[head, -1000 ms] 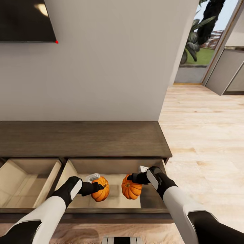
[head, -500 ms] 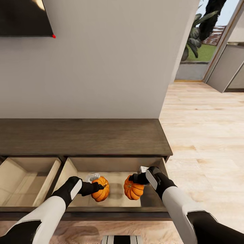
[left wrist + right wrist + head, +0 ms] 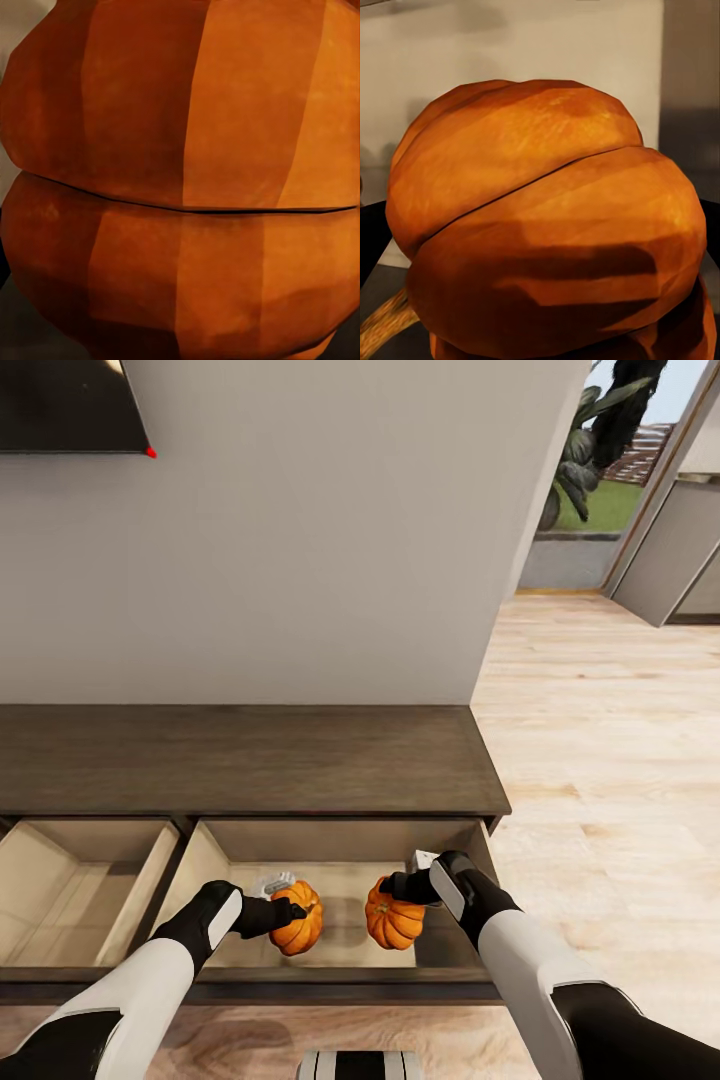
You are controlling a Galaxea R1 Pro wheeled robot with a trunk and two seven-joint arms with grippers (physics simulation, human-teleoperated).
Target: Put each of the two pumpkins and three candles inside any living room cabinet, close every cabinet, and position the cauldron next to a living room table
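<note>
Two ribbed orange pumpkins sit over the open right drawer (image 3: 340, 847) of the long, low, dark-brown cabinet (image 3: 240, 760). My left gripper (image 3: 287, 913) is shut on the left pumpkin (image 3: 300, 930), whose orange ribs press close to the camera in the left wrist view (image 3: 180, 180). My right gripper (image 3: 397, 887) is shut on the right pumpkin (image 3: 393, 925), which shows in the right wrist view (image 3: 547, 225) with dark fingers (image 3: 371, 232) at its sides. I cannot tell whether the pumpkins touch the drawer floor.
A second drawer (image 3: 70, 890) stands open to the left. A dark screen (image 3: 70, 405) hangs on the wall above. Light wooden floor (image 3: 600, 760) runs to the right toward a doorway with plants (image 3: 590, 460).
The whole picture has shifted up a little, so the camera moved. Both grippers keep their hold on the pumpkins over the drawer, barely moving.
</note>
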